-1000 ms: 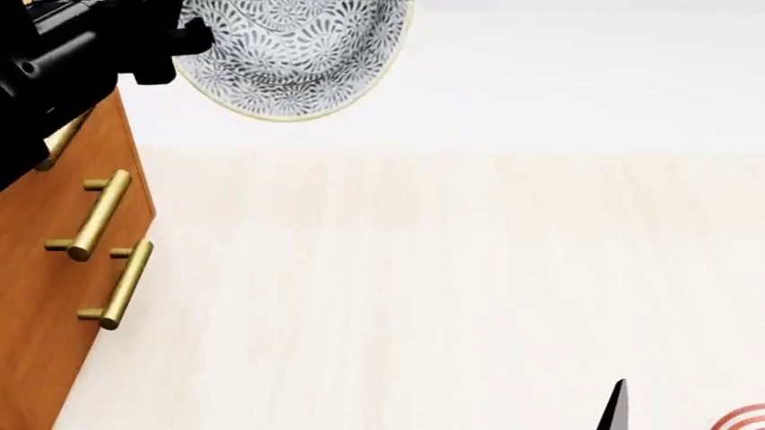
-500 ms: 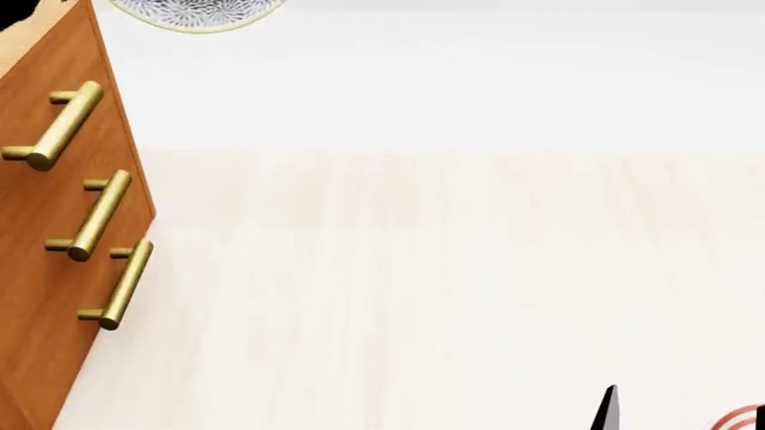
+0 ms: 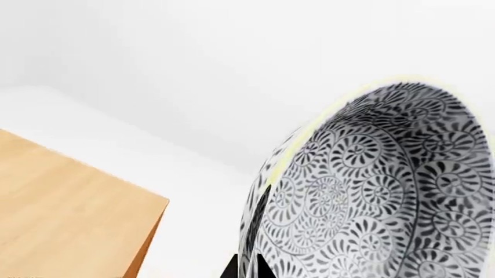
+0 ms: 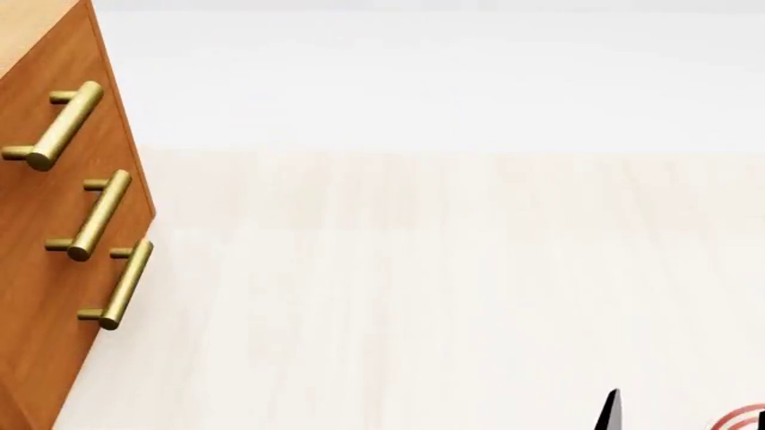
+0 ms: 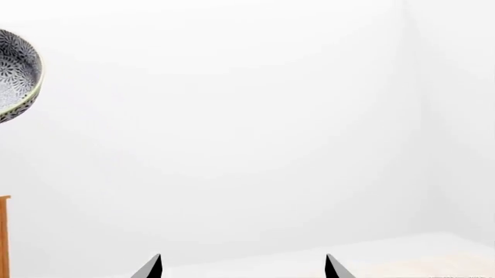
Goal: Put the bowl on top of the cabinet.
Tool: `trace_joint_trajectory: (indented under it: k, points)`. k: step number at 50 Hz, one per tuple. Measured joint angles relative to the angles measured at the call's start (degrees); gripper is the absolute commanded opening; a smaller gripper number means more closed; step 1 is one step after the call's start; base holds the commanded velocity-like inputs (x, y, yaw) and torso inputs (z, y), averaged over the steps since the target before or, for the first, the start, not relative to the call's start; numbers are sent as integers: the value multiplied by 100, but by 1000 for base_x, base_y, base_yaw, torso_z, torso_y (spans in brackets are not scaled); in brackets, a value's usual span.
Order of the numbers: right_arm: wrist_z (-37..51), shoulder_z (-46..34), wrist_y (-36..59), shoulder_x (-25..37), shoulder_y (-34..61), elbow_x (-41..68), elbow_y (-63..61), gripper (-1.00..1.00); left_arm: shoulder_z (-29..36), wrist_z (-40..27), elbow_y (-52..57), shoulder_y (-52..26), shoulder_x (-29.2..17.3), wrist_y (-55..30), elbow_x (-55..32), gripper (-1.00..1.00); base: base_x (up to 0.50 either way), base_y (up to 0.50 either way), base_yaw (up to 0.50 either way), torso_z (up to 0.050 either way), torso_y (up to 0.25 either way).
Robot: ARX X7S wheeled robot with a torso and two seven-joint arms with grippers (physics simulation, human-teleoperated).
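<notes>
Left end effector [image 3: 247, 267]: only a dark sliver of finger shows at the picture's lower edge in the left wrist view, set against the bowl's wall near the rim; it appears to grip the bowl, though the spread of the fingers cannot be told.

Bowl [image 3: 371, 191]: deep, round, white with dense grey-black floral pattern and a thin pale yellow rim. Held in the air, tipped onto its side so that the mouth faces sideways toward the wrist camera rather than up. Nothing lies inside it. In the right wrist view the bowl [image 5: 14, 75] shows at the far edge, high above the cabinet's corner and clear of it. The head view does not show the bowl.

Cabinet [image 4: 54, 296]: orange-brown wood, at the left edge of the head view, three brass bar handles [image 4: 96, 215] on its front, all drawers shut. Its pale wooden top [image 3: 62, 226] shows in the left wrist view, bare, one corner pointing toward the bowl, which is near that corner but apart from it.

Desk [image 4: 431, 296]: pale wood, open from the cabinet across to the right.

Right end effector [image 5: 243, 267]: two dark fingertips set wide apart, nothing between them.

Plate [image 4: 747, 418]: red-ringed edge at the lower right corner of the head view.
</notes>
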Motion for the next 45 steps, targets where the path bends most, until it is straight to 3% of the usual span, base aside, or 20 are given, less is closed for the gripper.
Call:
trace_joint_trajectory:
  k: [45]
  points:
    - [25, 22, -20, -35, -25, -46, 32, 100, -873, -1616, -46, 363, -155, 1110, 483, -100, 0, 0, 0, 0, 1]
